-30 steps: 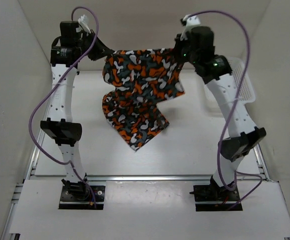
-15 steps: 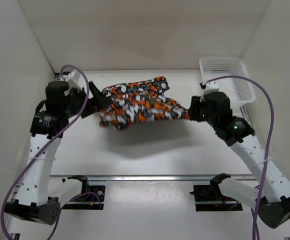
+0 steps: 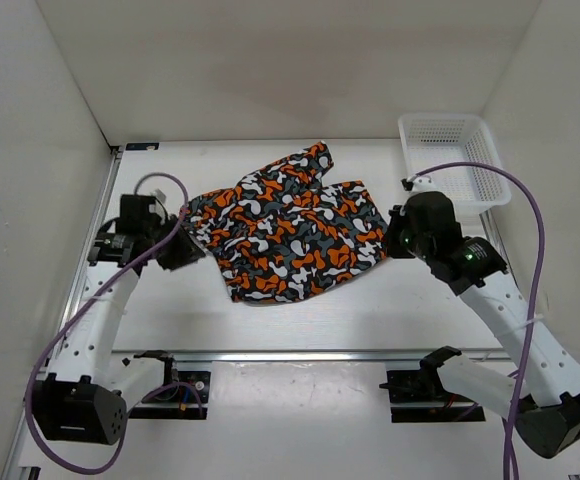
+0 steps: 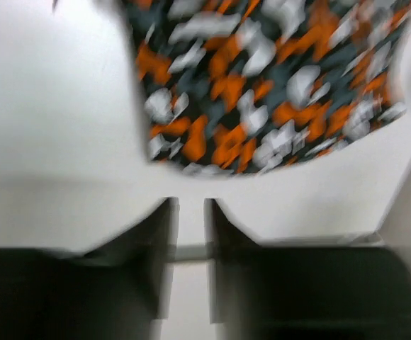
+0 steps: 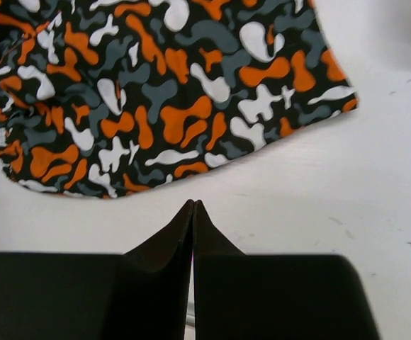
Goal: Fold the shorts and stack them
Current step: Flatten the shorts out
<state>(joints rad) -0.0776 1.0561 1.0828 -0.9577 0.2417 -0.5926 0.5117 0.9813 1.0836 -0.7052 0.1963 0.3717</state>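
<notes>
Shorts [image 3: 288, 235]: laid flat between grippers, clear of both. Left gripper [image 4: 190, 205]: held low, narrowly parted, empty. Right gripper [image 5: 193, 207]: low, closed.

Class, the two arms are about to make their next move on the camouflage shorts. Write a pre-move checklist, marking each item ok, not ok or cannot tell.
1. The shorts rest on the table, not hanging: ok.
2. The left fingers are free of fabric: ok. There is a narrow gap with nothing in it, though the view is blurred.
3. The right fingers are free of fabric: ok. They are pressed together, just short of the hem.
4. The shorts lie flat enough to fold: not ok. The outline is uneven and a flap sticks out at the far edge.
5. The mesh basket is apart from the shorts: ok. It sits in the far right corner.
</notes>
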